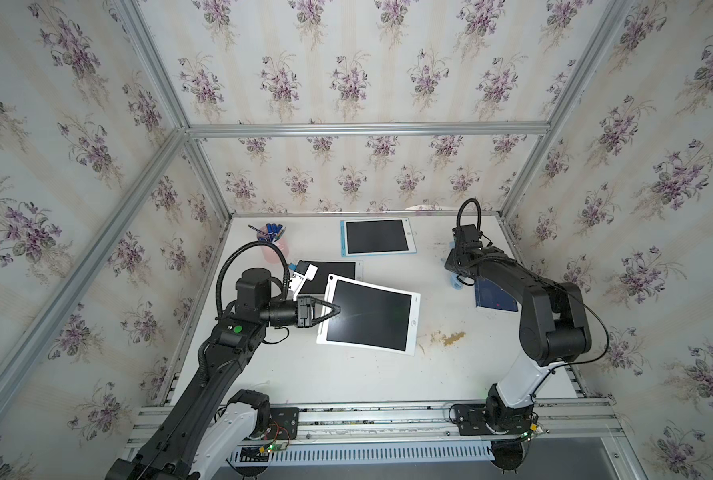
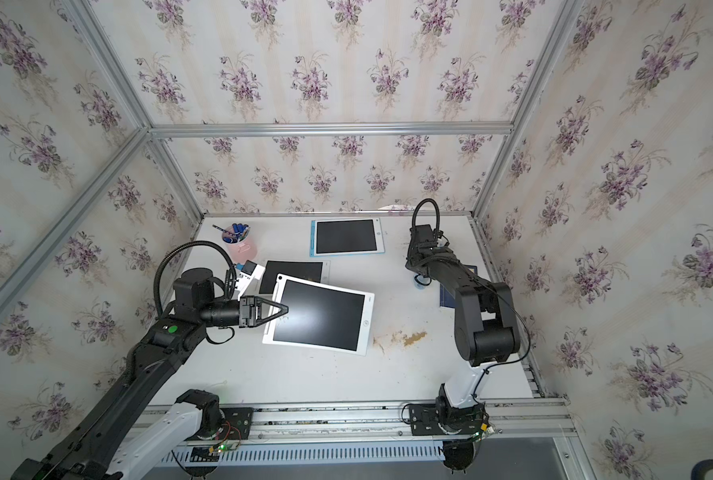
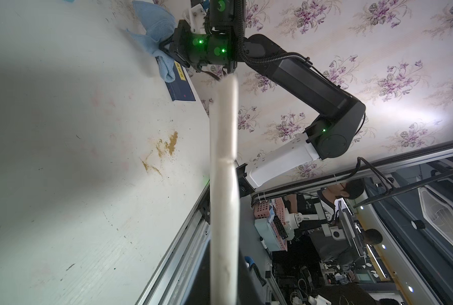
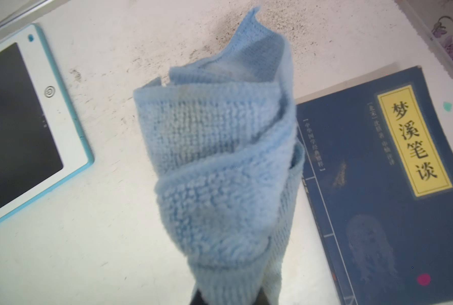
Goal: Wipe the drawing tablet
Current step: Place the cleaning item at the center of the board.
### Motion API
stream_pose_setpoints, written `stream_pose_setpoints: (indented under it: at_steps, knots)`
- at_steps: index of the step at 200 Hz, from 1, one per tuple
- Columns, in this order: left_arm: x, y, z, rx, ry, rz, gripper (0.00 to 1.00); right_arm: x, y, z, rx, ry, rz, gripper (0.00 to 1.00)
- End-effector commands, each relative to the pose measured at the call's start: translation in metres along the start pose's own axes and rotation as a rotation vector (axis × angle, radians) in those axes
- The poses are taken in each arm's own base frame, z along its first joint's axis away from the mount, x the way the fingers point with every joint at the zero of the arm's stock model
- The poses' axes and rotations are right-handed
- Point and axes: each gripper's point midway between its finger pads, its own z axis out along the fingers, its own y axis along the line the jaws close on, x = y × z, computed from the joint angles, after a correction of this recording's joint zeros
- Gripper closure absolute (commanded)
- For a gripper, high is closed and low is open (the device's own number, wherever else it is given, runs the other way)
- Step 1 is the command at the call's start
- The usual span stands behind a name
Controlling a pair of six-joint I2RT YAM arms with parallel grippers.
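Right wrist view fills your screen with the blue cloth (image 4: 220, 171), bunched up and held by the right tool (image 3: 164, 45). The left wrist view shows that tool's jaws pressed together on the folds. The cloth is over the far right part of the tabletop (image 1: 346, 374), between a blue-framed tablet (image 4: 22, 118) and a dark blue book (image 4: 378, 184).

In both top views you see the left tool (image 1: 338, 309) pinching the left edge of the white-framed drawing tablet (image 1: 371, 318). That tablet is near the middle of the tabletop, skewed, black screen up, and it appears raised off the surface. Its far left corner overlaps a dark tablet (image 1: 330, 272) lying flat behind it. From the left wrist you get the drawing tablet only edge-on, as a white strip. Cloth and drawing tablet are well apart.

A pink cup (image 1: 273, 249) of pens stands at the far left, and a brown stain (image 1: 452, 337) marks the tabletop just beside the drawing tablet's near right corner.
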Motion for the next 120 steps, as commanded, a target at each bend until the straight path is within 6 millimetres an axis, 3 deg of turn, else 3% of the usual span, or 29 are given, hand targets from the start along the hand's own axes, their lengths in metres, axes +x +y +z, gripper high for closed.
stream_pose_setpoints:
  at_steps: [1, 11, 23, 36, 61, 86, 101, 120]
  knots:
    - [-0.008, -0.016, -0.003, 0.058, -0.02, 0.119, 1.0, 0.002, 0.002, 0.011, -0.002, 0.0, -0.012, 0.65]
    - [-0.008, -0.015, -0.004, 0.053, -0.026, 0.125, 1.0, 0.005, 0.006, 0.011, -0.032, 0.002, -0.025, 0.42]
    - [-0.01, -0.013, -0.006, 0.041, -0.037, 0.128, 1.0, 0.003, 0.008, 0.004, -0.056, -0.014, -0.041, 0.21]
    - [-0.012, -0.008, -0.007, 0.021, -0.053, 0.124, 1.0, -0.007, 0.01, -0.013, -0.09, -0.057, -0.046, 0.12]
    - [-0.022, 0.006, -0.012, -0.003, -0.1, 0.104, 1.0, -0.023, 0.025, -0.063, -0.247, -0.138, -0.049, 0.13]
    - [-0.034, 0.019, -0.019, -0.002, -0.158, 0.078, 1.0, -0.011, 0.054, -0.118, -0.551, -0.17, -0.085, 0.22]
    - [-0.04, 0.023, -0.02, -0.002, -0.18, 0.072, 1.0, 0.015, 0.078, -0.153, -0.81, -0.141, -0.138, 0.35]
    - [-0.044, 0.022, -0.021, 0.01, -0.195, 0.083, 1.0, 0.066, 0.109, -0.196, -1.208, -0.009, -0.186, 0.49]
